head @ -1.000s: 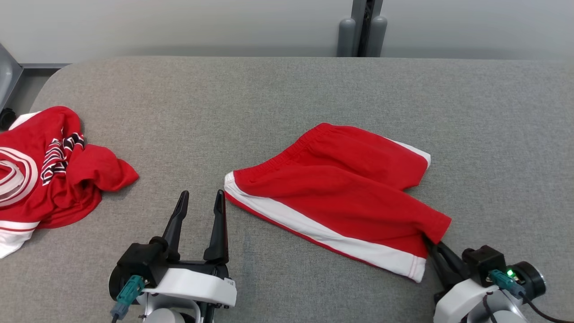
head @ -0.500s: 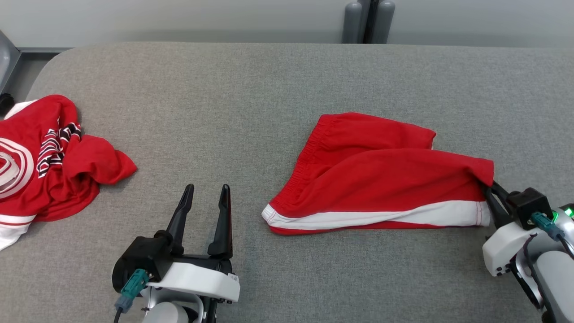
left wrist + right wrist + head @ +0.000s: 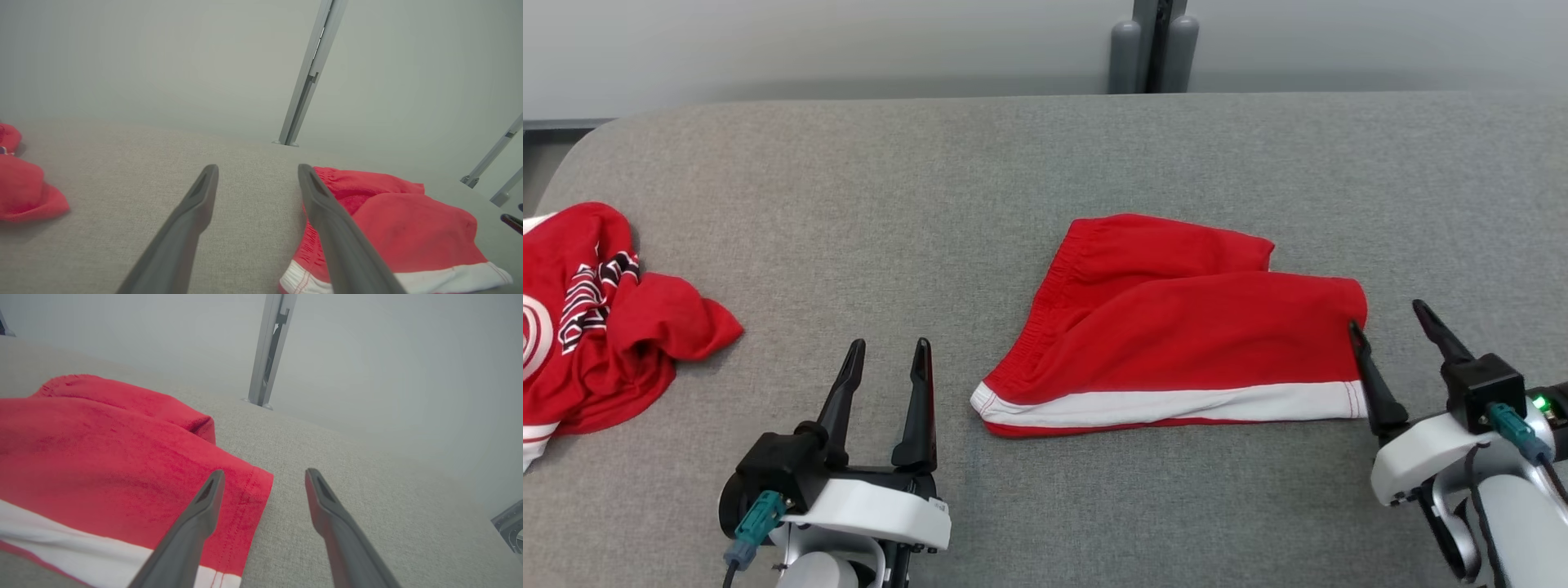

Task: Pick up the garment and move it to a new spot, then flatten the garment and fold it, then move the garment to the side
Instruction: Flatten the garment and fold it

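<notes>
- shorts (image 3: 1176, 327), red with a white band: flat, right of the worktop's (image 3: 849, 204) centre, hem toward the right edge.
- right gripper (image 3: 1387, 316): clamped on that hem half a second ago, now spread wide and empty. Its inner finger is at the hem, perhaps touching.
- left gripper (image 3: 890, 343): spread and empty as before, near the front edge, left of the shorts.
- shirt (image 3: 605, 343): bunched at the left edge.
- bare worktop behind the shorts, and between shorts and shirt.

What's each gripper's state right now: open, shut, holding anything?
Left gripper: open, holding nothing.
Right gripper: open, holding nothing, at the leg end of the shorts.
</notes>
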